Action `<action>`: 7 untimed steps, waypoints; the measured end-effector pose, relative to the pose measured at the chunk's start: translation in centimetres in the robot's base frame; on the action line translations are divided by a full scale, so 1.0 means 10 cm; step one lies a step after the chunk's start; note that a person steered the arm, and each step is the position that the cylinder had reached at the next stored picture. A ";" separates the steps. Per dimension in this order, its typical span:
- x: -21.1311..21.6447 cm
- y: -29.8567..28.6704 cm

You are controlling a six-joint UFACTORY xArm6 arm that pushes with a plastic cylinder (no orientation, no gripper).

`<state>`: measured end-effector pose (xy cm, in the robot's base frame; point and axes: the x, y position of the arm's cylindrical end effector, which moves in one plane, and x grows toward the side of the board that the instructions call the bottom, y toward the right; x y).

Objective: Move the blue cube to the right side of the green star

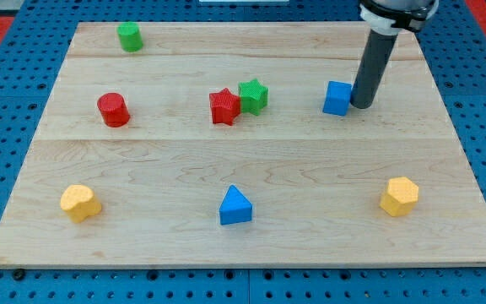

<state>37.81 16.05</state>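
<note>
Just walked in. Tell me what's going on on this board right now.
A single arm with a rod is pushing blocks on a wooden board. My tip sits against the view's right side of the blue cube. The cube lies to the view's right of the green star, with a gap between them. The green star touches the red star. The other blocks sit apart, untouched.

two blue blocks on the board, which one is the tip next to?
The blue cube, right of the green star; my tip sits against its right side. The blue triangular block lies far off near the view's bottom.
</note>
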 end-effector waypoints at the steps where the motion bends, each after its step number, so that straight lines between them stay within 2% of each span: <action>1: -0.08 -0.01; 5: -0.10 -0.70; 6: 0.03 -0.43; 7: 0.31 0.48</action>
